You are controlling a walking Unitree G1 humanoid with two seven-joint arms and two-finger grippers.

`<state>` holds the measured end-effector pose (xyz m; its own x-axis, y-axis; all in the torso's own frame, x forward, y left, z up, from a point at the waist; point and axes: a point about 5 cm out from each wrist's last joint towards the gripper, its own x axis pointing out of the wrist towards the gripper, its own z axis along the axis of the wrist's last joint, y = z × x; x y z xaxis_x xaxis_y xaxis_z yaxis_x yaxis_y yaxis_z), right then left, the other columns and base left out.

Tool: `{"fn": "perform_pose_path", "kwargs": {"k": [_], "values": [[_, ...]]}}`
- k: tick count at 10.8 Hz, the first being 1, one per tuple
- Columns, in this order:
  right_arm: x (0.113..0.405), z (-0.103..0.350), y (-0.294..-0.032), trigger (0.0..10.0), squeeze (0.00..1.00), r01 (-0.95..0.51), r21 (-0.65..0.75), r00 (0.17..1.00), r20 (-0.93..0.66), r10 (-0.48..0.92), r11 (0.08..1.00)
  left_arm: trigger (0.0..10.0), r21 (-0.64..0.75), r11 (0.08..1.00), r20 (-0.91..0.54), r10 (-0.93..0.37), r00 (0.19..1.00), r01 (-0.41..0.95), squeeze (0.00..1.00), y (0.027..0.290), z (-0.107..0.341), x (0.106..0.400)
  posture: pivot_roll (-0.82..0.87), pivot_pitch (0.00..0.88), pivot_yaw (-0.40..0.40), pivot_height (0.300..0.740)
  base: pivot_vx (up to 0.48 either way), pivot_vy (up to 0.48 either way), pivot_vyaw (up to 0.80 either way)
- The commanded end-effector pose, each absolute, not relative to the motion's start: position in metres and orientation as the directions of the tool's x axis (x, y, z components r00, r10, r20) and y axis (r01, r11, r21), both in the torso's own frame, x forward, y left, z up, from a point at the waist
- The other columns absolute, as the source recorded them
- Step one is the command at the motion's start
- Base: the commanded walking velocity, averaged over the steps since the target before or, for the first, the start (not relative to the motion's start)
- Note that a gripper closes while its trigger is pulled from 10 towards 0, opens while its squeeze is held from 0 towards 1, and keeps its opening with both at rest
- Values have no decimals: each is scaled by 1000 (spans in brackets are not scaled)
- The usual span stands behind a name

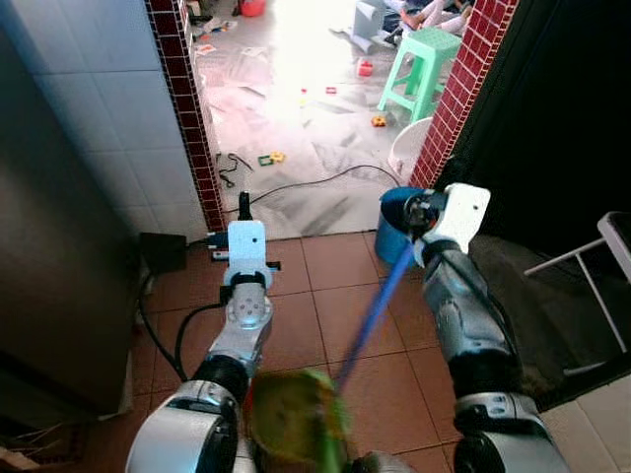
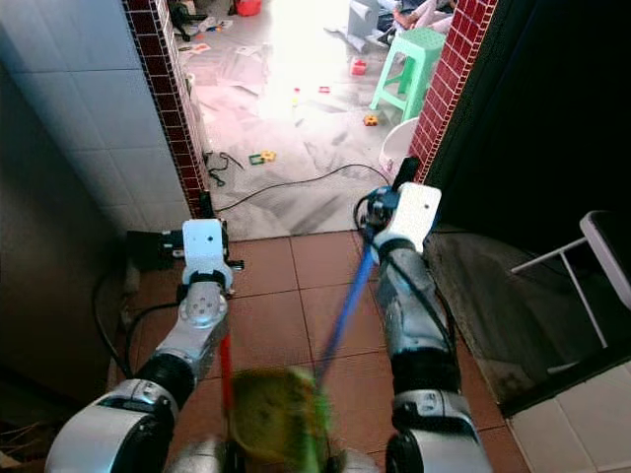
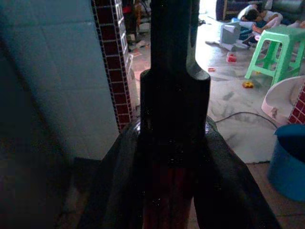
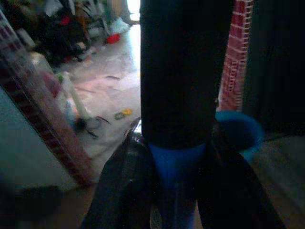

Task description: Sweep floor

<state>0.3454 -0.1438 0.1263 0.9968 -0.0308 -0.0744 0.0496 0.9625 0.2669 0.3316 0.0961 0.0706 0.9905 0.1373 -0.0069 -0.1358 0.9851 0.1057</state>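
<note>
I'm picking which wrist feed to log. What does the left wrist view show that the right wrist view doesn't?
Left wrist view: the left gripper shut on a dark red handle, a green stool, a white basin. Right wrist view: the right gripper shut on a blue handle, small yellow toys on the floor. Both: the blue bucket and red-tiled pillar edges.

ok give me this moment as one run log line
task: sweep floor | right gripper: shut on blue handle | left gripper: shut on red handle | ahead: blue bucket, green stool

No legible text or labels.
</note>
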Motion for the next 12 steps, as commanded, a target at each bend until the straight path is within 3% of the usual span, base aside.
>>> {"fn": "perform_pose_path", "kwargs": {"k": [1,6,10,12], "values": [[351,145,-138,10000,0,-8,367,1000,-10,12,930,10000,110,984,26,137,990,-139,0,93,77,335,-99,21,-23,740,0,0,0],[355,169,-132,10000,0,-114,411,993,73,92,904,10000,103,989,-14,111,994,-109,0,88,71,334,-105,16,-24,740,0,0,0],[361,231,-141,10000,0,-167,239,935,346,76,957,10000,62,996,-50,70,996,-67,0,86,67,333,-103,15,-27,740,0,0,0],[363,249,-144,10000,0,-169,220,908,413,66,961,10000,45,998,-62,40,997,-38,0,85,66,333,-104,13,-25,740,0,0,0]]}}
